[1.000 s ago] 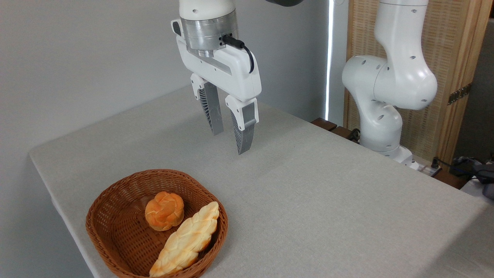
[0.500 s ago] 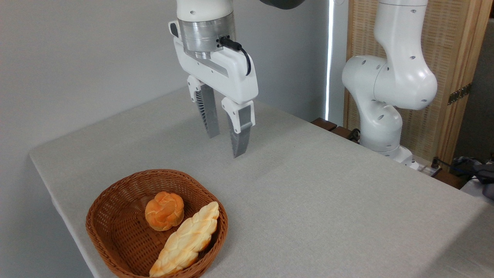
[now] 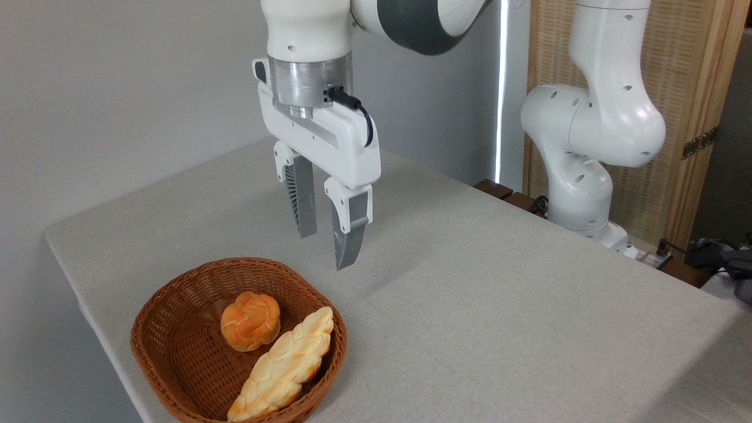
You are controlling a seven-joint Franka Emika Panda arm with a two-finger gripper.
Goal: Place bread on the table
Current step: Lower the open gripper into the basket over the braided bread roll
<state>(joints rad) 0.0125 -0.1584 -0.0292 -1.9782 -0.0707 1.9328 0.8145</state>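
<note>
The bread (image 3: 285, 368), a long braided pale golden loaf, lies along the right inner side of a brown wicker basket (image 3: 170, 341) at the near left corner of the table (image 3: 470, 305). A small round orange knotted bun (image 3: 251, 321) sits beside it in the basket. My gripper (image 3: 325, 251) hangs open and empty above the table, just behind the basket's far rim. Its fingers point down, well above the loaf.
The arm's white base (image 3: 587, 135) stands at the back right of the table. Behind it is a wooden slatted screen (image 3: 687, 106). Cables and dark items (image 3: 722, 258) lie off the table's right edge. The table's left edge runs close to the basket.
The gripper has come down and moved left and forward, toward the basket. Its jaws stay open. The loaf, bun and basket have not moved.
</note>
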